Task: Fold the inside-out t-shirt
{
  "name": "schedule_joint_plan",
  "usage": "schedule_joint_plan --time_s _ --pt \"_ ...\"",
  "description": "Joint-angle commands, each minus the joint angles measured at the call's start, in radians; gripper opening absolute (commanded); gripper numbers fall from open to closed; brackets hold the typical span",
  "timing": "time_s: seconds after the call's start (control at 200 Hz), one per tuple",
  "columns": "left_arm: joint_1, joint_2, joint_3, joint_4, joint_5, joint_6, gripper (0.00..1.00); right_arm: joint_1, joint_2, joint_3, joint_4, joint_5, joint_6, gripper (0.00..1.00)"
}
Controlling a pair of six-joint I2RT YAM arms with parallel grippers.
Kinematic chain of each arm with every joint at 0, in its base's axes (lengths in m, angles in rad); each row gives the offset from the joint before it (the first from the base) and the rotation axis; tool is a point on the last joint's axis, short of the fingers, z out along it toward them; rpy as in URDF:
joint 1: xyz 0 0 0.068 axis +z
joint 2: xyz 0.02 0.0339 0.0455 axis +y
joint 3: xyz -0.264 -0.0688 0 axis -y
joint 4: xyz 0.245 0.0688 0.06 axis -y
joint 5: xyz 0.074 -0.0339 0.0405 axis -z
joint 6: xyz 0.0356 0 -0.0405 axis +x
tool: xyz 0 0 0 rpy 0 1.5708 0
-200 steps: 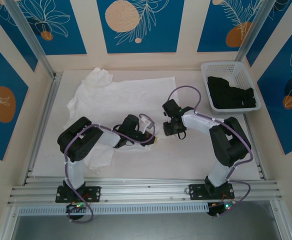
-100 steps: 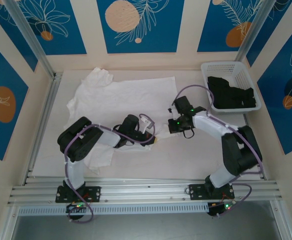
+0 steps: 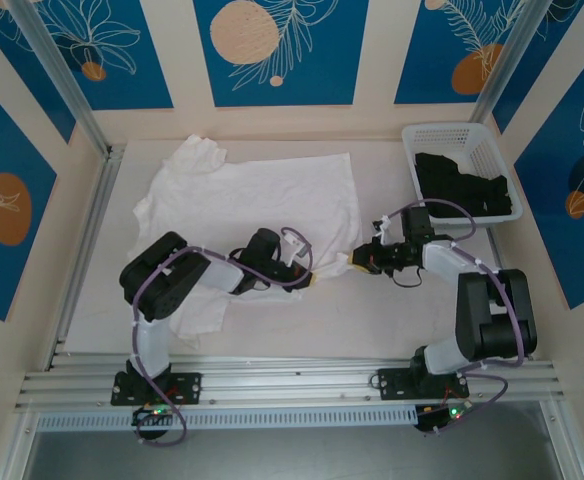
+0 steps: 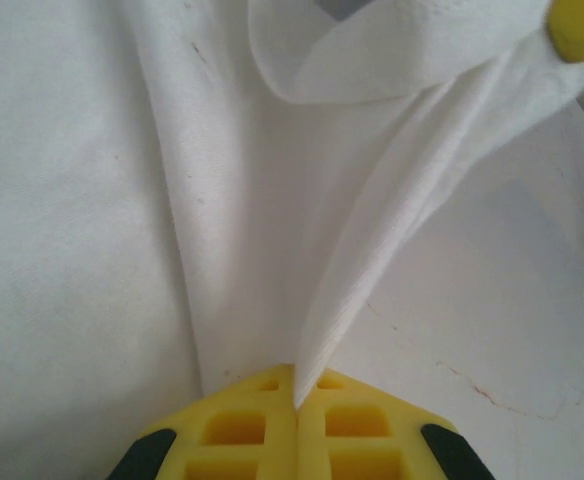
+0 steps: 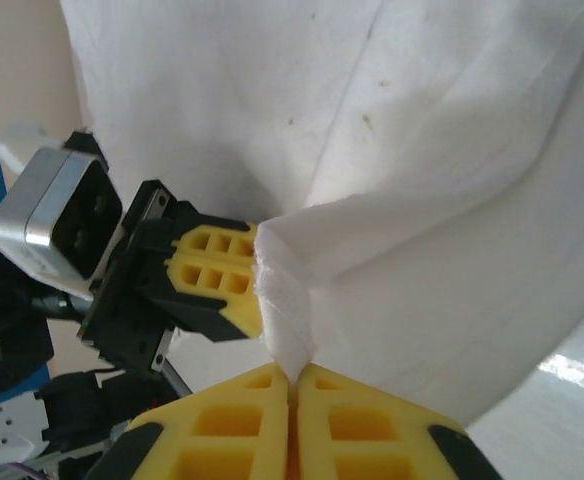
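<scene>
The white inside-out t-shirt (image 3: pixel 252 195) lies spread and wrinkled on the table, collar end towards the far left. My left gripper (image 3: pixel 310 281) is shut on a raised fold of its near edge; in the left wrist view the yellow pads (image 4: pixel 262 425) pinch the cloth (image 4: pixel 72 200). A short way to the right, my right gripper (image 3: pixel 356 263) is shut on the same edge, with the bunched hem (image 5: pixel 284 320) rising from between its pads (image 5: pixel 352 425). The cloth is drawn taut between the two. The left gripper's yellow fingers (image 5: pixel 212 262) show close by in the right wrist view.
A white basket (image 3: pixel 442 133) holding a black garment (image 3: pixel 464 185) stands at the far right of the table. Metal frame rails run along the left side (image 3: pixel 84 250) and the near edge (image 3: pixel 292 380). Bare table lies to the right of the shirt.
My right gripper has shut on the shirt's edge and moved right, away from the left gripper, drawing the cloth's corner out with it. The left gripper has stayed put, still shut.
</scene>
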Motion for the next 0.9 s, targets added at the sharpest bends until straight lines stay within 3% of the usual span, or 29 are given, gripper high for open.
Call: schedule_joint_plan --time_s 0.0,0.23,0.52,0.895 --pt "-0.01 0.026 0.021 -0.024 0.024 0.032 0.0 0.002 0.015 0.019 0.043 0.069 0.08 0.14" --pt "-0.009 0.028 0.018 -0.017 0.031 0.033 0.0 0.088 0.0 0.083 -0.092 0.425 0.031 0.24" --pt "-0.009 0.037 0.017 0.0 0.042 0.02 0.0 0.203 0.006 0.104 -0.139 0.566 -0.03 0.36" --pt "-0.01 0.04 0.013 0.021 0.048 0.007 0.0 0.264 0.053 0.151 -0.174 0.64 -0.046 0.39"
